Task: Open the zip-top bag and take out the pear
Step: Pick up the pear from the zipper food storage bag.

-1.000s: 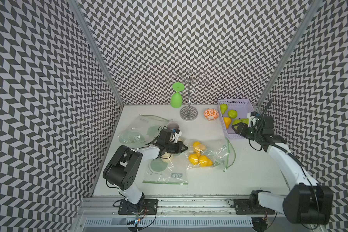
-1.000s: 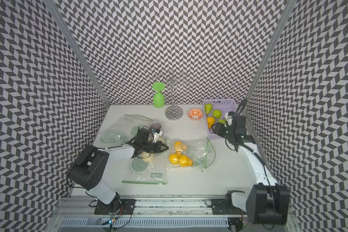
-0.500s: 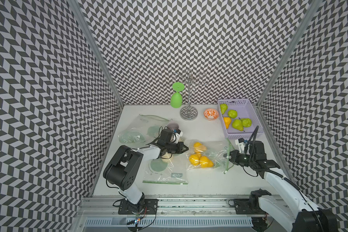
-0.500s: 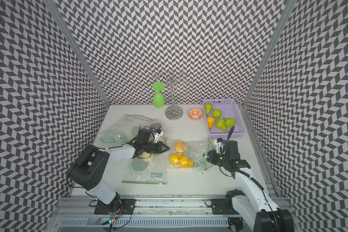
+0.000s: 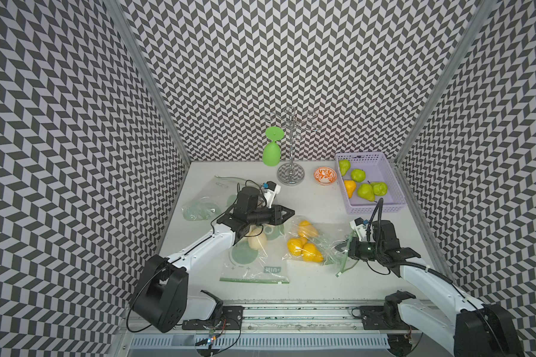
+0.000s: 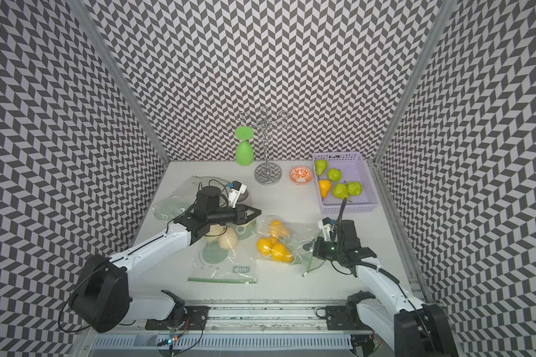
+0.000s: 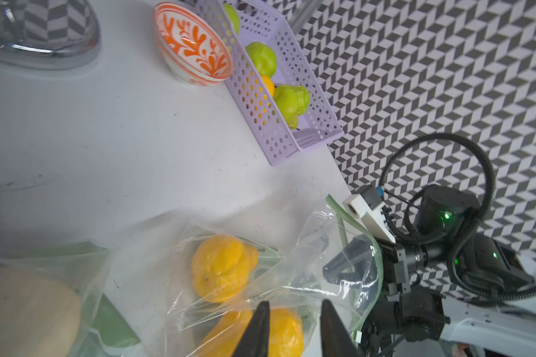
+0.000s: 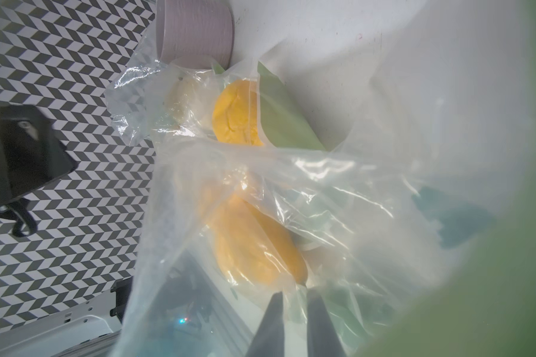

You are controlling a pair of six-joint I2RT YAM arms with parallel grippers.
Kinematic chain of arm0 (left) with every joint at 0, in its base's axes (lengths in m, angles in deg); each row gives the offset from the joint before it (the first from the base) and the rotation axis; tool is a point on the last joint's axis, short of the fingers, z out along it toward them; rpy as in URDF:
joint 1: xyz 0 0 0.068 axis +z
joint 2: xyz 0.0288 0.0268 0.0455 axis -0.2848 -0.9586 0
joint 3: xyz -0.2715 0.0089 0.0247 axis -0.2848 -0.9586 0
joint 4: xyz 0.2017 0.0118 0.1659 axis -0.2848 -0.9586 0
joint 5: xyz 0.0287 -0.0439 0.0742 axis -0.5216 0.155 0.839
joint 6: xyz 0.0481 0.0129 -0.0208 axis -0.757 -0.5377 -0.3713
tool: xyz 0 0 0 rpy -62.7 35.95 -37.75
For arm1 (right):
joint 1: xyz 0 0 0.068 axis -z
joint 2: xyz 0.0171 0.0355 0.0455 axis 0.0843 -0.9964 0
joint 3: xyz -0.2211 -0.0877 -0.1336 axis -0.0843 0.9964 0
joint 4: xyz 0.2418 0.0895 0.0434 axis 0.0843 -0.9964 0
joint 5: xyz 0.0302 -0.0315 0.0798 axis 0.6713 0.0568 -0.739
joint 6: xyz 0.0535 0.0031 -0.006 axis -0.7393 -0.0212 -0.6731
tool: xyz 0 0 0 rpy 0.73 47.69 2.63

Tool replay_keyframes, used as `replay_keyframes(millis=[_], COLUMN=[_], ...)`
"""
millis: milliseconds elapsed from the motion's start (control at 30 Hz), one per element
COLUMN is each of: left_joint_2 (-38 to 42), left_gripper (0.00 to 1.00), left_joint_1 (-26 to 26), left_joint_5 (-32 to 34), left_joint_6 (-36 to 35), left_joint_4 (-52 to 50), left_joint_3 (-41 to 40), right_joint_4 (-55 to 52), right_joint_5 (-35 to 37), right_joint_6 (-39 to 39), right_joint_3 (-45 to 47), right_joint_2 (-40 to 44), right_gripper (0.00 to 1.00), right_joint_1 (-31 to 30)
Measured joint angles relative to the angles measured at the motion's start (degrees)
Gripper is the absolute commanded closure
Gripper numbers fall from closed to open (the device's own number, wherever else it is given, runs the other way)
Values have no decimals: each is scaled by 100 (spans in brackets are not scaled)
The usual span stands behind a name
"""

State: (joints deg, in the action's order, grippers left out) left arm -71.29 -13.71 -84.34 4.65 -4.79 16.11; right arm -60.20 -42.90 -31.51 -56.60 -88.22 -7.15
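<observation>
The zip-top bag (image 5: 325, 236) lies mid-table with its green-zipped mouth (image 5: 348, 261) open toward the right. Three yellow pears show inside it, the pears (image 5: 295, 245) (image 6: 265, 245) (image 7: 222, 267) (image 8: 254, 247) lying in its left half. My right gripper (image 5: 338, 247) (image 6: 306, 247) (image 8: 296, 298) has its tips in the bag's mouth, jaws a narrow gap apart, the bag's film around them, just short of a pear. My left gripper (image 5: 291, 212) (image 6: 258, 212) (image 7: 294, 304) hovers at the bag's far-left corner, open a little, nothing between its fingers.
A second bag (image 5: 254, 262) with pale pears lies under my left arm. A flat bag (image 5: 198, 210) lies at the back left. At the back stand a purple basket (image 5: 373, 209) with green and yellow pears, an orange bowl (image 5: 325, 176), a metal rack (image 5: 290, 177) and a green goblet (image 5: 272, 153).
My right arm swung from over the basket down to the bag's mouth, its jaws narrowing on the way. My left jaws, shut before, have parted and risen.
</observation>
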Motion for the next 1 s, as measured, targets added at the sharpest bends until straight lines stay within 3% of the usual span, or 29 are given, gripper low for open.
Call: replay_keyframes(millis=[200, 533, 800, 1000], left_joint_2=[-238, -1045, -1598, -1851], left_gripper=[84, 85, 88, 89], left_joint_1=[-988, -1200, -1517, -1733], left_joint_5=[136, 925, 1204, 1211], left_joint_6=[92, -28, -238, -278], left_joint_4=[-55, -258, -74, 214], left_joint_3=[-304, -605, -577, -568], right_joint_4=[81, 83, 343, 487], right_joint_5=[-111, -293, -437, -457], right_joint_6=[44, 168, 181, 208], right_joint_3=[83, 111, 184, 181], right_joint_2=[0, 7, -188, -437], right_gripper=[84, 67, 61, 41], right_joint_1=[-7, -70, -481, -776])
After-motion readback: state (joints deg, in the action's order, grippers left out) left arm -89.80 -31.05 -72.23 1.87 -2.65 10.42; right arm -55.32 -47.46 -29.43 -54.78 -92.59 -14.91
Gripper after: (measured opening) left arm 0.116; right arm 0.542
